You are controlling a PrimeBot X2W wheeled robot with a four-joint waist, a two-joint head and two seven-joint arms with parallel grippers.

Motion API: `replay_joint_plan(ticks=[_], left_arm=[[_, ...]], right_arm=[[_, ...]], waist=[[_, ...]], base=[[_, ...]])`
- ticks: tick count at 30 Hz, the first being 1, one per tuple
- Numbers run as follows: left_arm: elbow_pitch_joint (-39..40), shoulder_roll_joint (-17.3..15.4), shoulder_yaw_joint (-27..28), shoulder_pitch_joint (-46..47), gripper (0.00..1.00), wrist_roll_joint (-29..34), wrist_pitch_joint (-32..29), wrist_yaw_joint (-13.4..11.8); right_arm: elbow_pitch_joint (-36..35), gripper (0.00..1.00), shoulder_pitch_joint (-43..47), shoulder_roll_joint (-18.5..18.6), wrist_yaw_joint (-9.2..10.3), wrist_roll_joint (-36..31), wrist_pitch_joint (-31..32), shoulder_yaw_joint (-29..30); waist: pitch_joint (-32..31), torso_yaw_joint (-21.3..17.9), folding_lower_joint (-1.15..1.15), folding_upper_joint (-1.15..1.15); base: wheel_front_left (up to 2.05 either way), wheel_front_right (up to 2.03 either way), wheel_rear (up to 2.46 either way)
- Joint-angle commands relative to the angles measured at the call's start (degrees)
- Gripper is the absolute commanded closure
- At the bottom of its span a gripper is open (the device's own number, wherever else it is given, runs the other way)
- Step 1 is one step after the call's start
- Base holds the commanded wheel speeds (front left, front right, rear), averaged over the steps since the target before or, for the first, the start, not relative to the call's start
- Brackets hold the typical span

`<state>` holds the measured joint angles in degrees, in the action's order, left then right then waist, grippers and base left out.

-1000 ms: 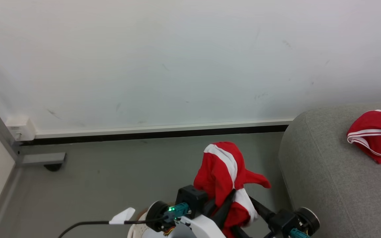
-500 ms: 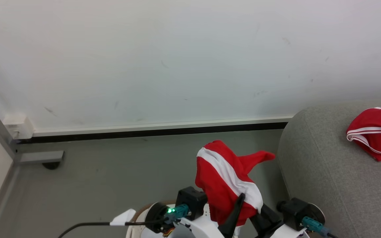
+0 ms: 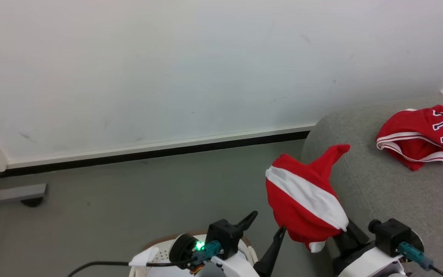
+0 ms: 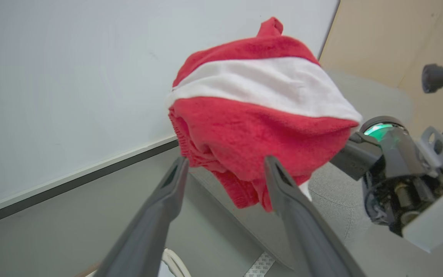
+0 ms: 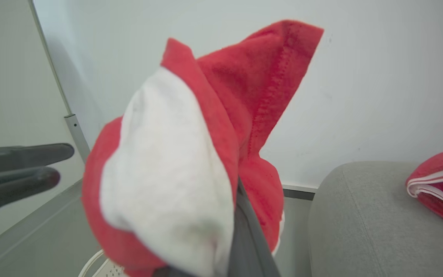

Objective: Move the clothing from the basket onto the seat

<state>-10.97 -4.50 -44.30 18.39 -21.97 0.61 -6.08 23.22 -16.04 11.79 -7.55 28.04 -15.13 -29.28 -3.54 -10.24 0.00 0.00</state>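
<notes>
Just off the seat's [image 3: 379,192] rounded end, the right gripper [image 3: 346,230] is clamped on the clothing [image 3: 306,200], a red bundle with a broad white band that swallows the fingertips. One dark finger [image 5: 244,238] shows beneath the cloth. The bundle's long axis runs up from the fingers and ends in a pointed red corner that overlaps the seat's edge in the head view. The seat cushion lies to the robot's right of the bundle, so the right arm looks the nearer one for setting it down. Farther from the seat, the left gripper [image 3: 265,224] is empty, fingers spread apart, above the basket [image 3: 162,254]. On the seat, well apart from the bundle, a second red jersey [image 3: 421,134] lies crumpled.
</notes>
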Motion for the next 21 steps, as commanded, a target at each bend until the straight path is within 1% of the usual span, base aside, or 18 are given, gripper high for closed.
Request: replay_joint_plan(ticks=[1, 5, 11, 12, 17, 21], left_arm=[[-0.32, -0.31, 0.01, 0.47, 0.00, 0.59, 0.46, -0.07], [-0.39, -0.16, -0.25, 0.69, 0.00, 0.31, 0.84, -0.16], [-0.45, 0.00, -0.56, 1.07, 0.00, -0.08, 1.22, -0.29], [-0.45, 0.00, -0.56, 1.07, 0.00, -0.08, 1.22, -0.29], [-0.62, -0.08, -0.63, 1.23, 0.00, -0.28, 1.53, -0.55], [-0.57, -0.20, -0.75, 1.67, 0.00, -0.30, 1.53, -0.55]], right_arm=[[-0.81, 1.00, 1.16, 0.87, 0.14, -0.49, -0.01, 1.47], [-2.10, 1.00, 1.52, 1.76, 0.14, -1.03, -0.01, 3.73], [-3.25, 1.00, 2.93, 2.27, 0.14, -1.44, -0.01, 5.29], [-3.25, 1.00, 2.93, 2.27, 0.14, -1.44, -0.01, 5.29], [-4.21, 1.00, 4.00, 2.77, 0.14, -1.58, -0.01, 6.86], [-4.77, 1.00, 4.42, 2.78, 0.13, -1.87, -0.01, 8.07]], waist=[[0.54, -2.10, 0.00, 0.00], [1.03, -4.68, 0.00, 0.00], [1.65, -8.51, 0.00, 0.00], [1.65, -8.51, 0.00, 0.00], [2.14, -11.36, 0.00, 0.00], [2.80, -12.89, 0.00, 0.00]], base=[[0.00, 0.00, 0.00], [0.00, 0.00, 0.00], [0.00, 0.00, 0.00], [0.00, 0.00, 0.00], [0.00, 0.00, 0.00], [0.00, 0.00, 0.00]])
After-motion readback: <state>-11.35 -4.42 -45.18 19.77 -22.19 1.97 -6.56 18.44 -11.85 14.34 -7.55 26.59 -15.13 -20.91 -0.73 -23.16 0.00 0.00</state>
